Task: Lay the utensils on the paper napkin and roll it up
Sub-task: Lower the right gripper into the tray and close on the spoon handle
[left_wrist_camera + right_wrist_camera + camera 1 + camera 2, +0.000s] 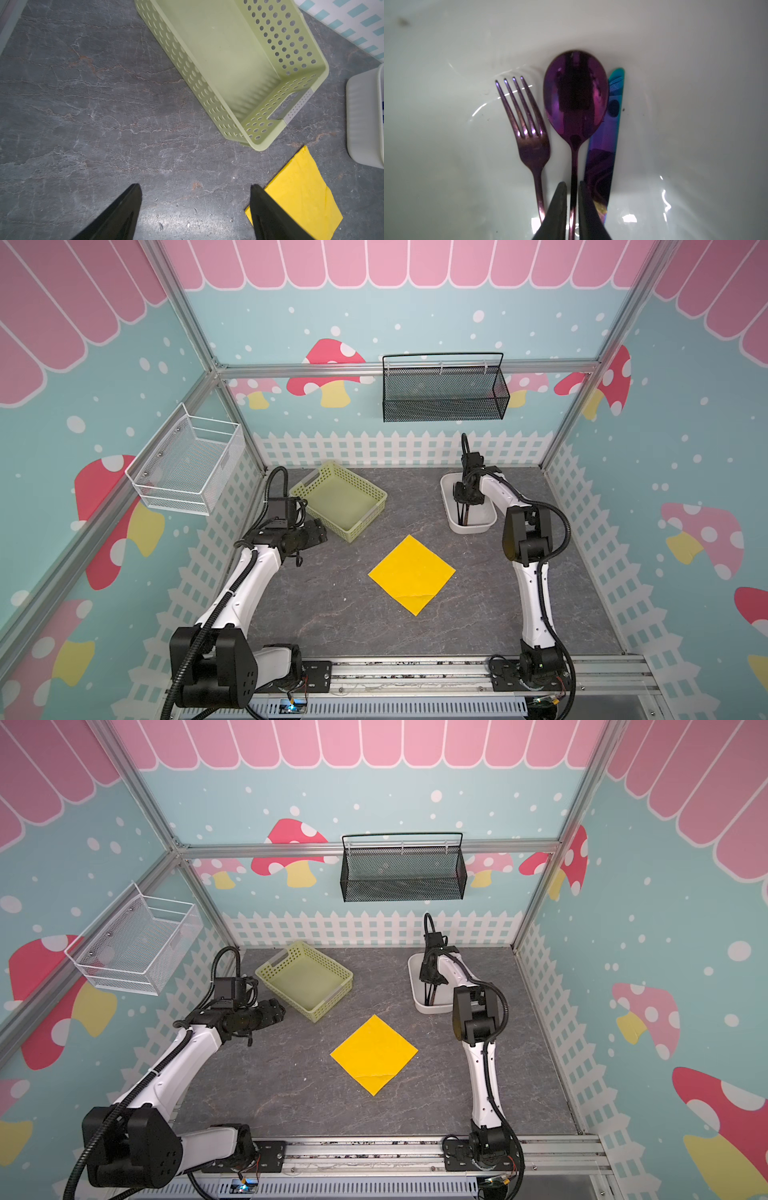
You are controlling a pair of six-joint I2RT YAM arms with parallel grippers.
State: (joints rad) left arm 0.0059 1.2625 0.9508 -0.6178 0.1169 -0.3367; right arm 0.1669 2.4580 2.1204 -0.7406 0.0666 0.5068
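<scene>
**A:** How far along is it?

**B:** Barely begun. The napkin (411, 574) lies flat and bare in the middle of the worktop (332, 605). The fork (529, 133), spoon (576, 93) and knife (604, 145) all lie side by side in a white tub (473, 527), beyond the napkin on the right arm's side.

**A:** And the arms?

**B:** The right gripper (572, 182) is down in that tub, drawn in narrow on the spoon's handle. I judge it not yet a pinch, and the spoon has not left the tub floor. The left gripper (195, 185) hangs wide apart and empty over bare worktop, off the napkin's other side.

**A:** So what's left?

**B:** Carrying all three pieces over, laying them on the napkin, then rolling it.

**A:** Anything in the way?

**B:** A green basket (370, 519) sits just past the napkin's far corner, near the left gripper. The tub's wall looks like the likelier snag, since the knife lies tight against the spoon.
</scene>
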